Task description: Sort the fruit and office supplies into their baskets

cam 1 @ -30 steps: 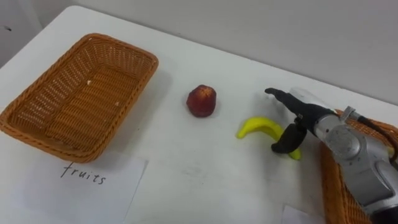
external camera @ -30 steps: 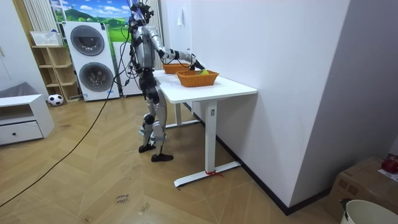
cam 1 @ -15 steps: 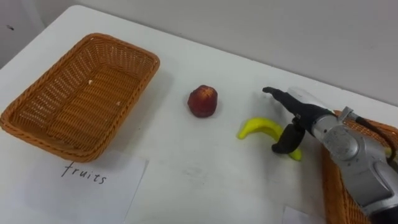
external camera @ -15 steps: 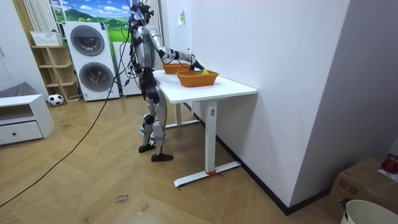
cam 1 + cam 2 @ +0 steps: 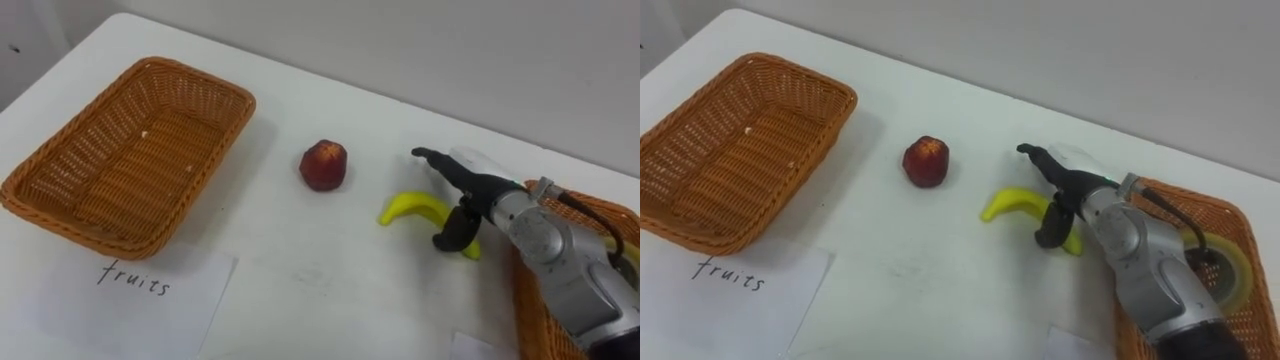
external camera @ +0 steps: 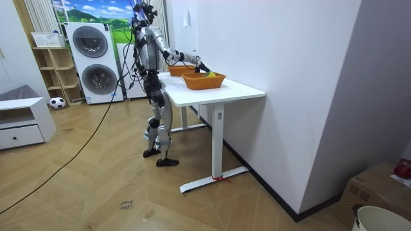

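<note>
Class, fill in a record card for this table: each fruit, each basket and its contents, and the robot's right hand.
Red fruit: on the table, between left basket and banana, untouched
Banana: on the table, left of the right basket
Left basket: no fruit inside; paper label in front
Right basket: holds a tape roll
Right hand: open, over the banana, thumb on its near side

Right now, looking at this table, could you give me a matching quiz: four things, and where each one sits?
Things:
1 banana
2 red fruit
3 tape roll
4 left basket

Places:
A inside the right basket
B far left, beside a paper sheet
C just under the open right hand
D alone, between the other two things on this side

Pairs: 1-C, 2-D, 3-A, 4-B
</note>
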